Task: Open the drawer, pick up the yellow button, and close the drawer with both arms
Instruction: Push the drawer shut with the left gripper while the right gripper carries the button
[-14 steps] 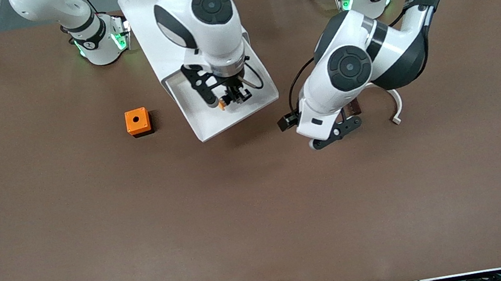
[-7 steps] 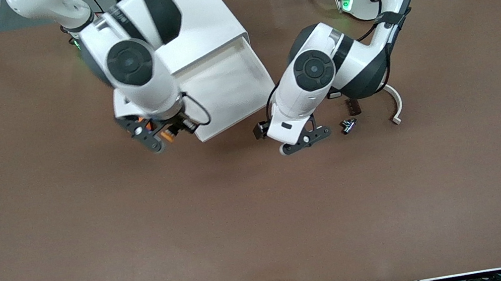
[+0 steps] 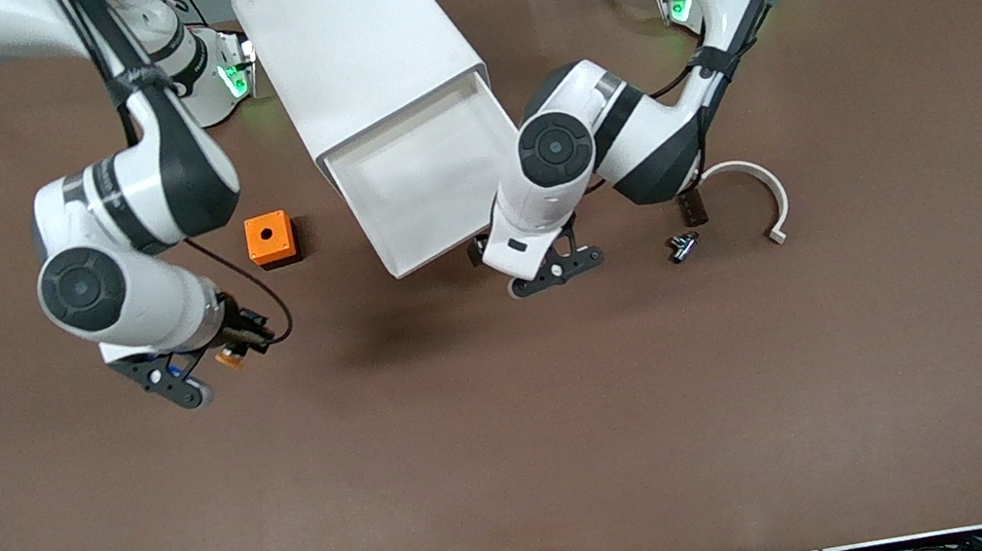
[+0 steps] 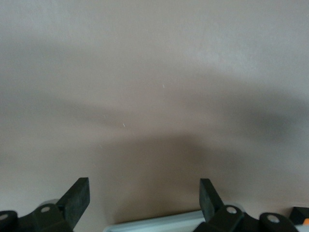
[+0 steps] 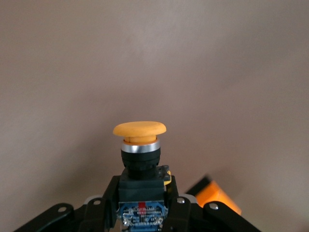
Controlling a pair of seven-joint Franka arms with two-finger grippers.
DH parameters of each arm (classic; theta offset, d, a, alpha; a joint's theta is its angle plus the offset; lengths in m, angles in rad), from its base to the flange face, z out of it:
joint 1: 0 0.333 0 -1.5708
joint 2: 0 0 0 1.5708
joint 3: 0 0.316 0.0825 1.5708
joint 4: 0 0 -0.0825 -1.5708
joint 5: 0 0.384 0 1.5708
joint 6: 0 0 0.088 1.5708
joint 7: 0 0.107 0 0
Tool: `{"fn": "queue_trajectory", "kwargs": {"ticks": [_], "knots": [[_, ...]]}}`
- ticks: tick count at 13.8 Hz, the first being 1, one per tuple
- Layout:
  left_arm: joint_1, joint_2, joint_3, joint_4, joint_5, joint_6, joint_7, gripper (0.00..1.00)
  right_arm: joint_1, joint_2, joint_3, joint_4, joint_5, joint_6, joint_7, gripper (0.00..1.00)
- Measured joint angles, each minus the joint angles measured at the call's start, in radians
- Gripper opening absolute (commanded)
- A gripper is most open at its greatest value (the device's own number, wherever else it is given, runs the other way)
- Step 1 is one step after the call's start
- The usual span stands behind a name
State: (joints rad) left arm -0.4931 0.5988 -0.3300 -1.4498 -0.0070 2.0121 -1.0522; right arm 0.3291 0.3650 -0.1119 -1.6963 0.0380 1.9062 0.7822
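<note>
The right gripper [image 3: 214,359] is seen over bare brown table [image 3: 518,448], toward the right arm's end. It is clenched on the button [image 3: 225,358]. In the front view the button is mostly hidden by the gripper, and only a small orange bit can be made out. In the right wrist view the button [image 5: 140,145] is shown plainly: a round orange-yellow cap, a silver ring, a black neck and a blue part pinched between the black fingers [image 5: 108,203]. An orange corner is partly hidden behind a finger in that view, and what it is cannot be told from that view alone.

The orange cube [image 3: 269,239] with a hole is seen on the table between the right arm and the cabinet [image 3: 355,41].

The drawer [image 3: 428,187] is pulled out of the cabinet toward the front camera. Its white floor is bare.

The left gripper [image 3: 549,268] is held just beside the drawer's front corner. Its jaws are spread apart with nothing between them, which is shown only in the left wrist view, where a thin strip of white rim [image 4: 159,221] is seen between the two fingers [image 4: 77,195].

A small dark part [image 3: 683,245], a dark brown piece [image 3: 690,206] and a white curved strip [image 3: 769,197] are seen toward the left arm's end.

Wide open table is left nearer the front camera.
</note>
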Motion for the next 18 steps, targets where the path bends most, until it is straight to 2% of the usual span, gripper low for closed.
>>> {"fn": "queue_trajectory", "kwargs": {"ticks": [3,7,10,13,15,18], "knots": [[-0.033,0.002,-0.021,-0.005,-0.001,-0.001,-0.058,1.0,-0.121,0.004,-0.001,-0.135,-0.004,0.187,-0.198,0.0],[-0.034,0.003,-0.084,-0.03,-0.001,-0.001,-0.124,1.0,-0.268,0.004,-0.001,-0.241,-0.005,0.324,-0.453,0.0],[-0.042,0.004,-0.132,-0.046,-0.001,-0.001,-0.176,1.0,-0.373,0.005,-0.001,-0.271,-0.005,0.411,-0.648,0.0],[-0.08,0.004,-0.156,-0.05,-0.001,-0.001,-0.224,1.0,-0.434,0.023,0.0,-0.306,-0.005,0.519,-0.759,0.0],[-0.113,0.004,-0.158,-0.052,-0.001,-0.001,-0.256,1.0,-0.462,0.059,0.0,-0.338,-0.005,0.629,-0.821,0.0],[-0.138,0.004,-0.16,-0.053,-0.001,-0.001,-0.302,1.0,-0.504,0.126,0.001,-0.344,-0.005,0.698,-0.875,0.0]]}}
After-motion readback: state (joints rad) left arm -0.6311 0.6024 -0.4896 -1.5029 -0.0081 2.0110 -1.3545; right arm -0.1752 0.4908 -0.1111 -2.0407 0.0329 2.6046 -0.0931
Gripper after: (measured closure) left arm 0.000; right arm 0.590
